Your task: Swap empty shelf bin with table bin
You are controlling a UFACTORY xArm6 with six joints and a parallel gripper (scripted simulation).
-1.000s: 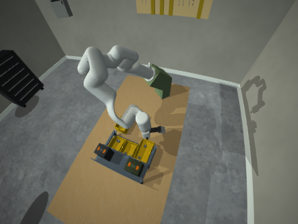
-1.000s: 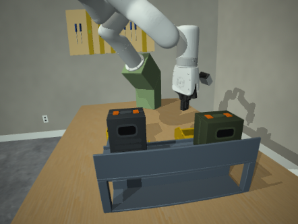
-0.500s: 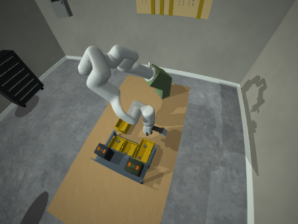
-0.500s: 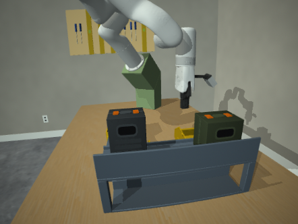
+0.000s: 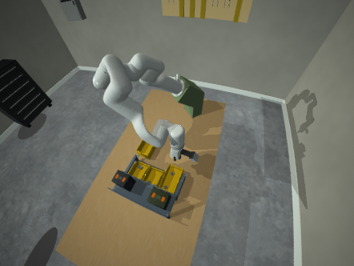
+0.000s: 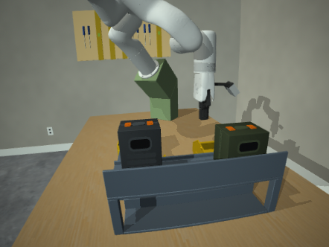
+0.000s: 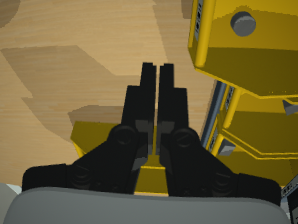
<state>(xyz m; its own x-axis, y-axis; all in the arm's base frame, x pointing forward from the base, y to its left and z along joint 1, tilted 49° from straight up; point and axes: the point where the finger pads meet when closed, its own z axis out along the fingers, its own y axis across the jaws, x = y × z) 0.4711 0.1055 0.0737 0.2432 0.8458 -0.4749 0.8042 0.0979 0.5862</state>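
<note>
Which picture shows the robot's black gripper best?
The wrist view: the gripper fills it, fingers pressed shut, holding nothing. The exterior view shows it small from the side; the top view shows a tiny dark tip.

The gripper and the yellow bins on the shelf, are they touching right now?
Apart. In the exterior view the shut gripper hangs above the table, behind the shelf; the wrist view shows bare table between its fingertips and the yellow bins.

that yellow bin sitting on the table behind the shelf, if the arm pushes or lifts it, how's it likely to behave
The yellow bin looks like a stiff, thin-walled open box, so it should keep its shape when gripped by a wall. Resting flat on the wooden table, it would probably slide rather than tip when pushed low. If parts lie loose inside, tilting would likely shift them. The gripper has its jaws shut on nothing.
</note>
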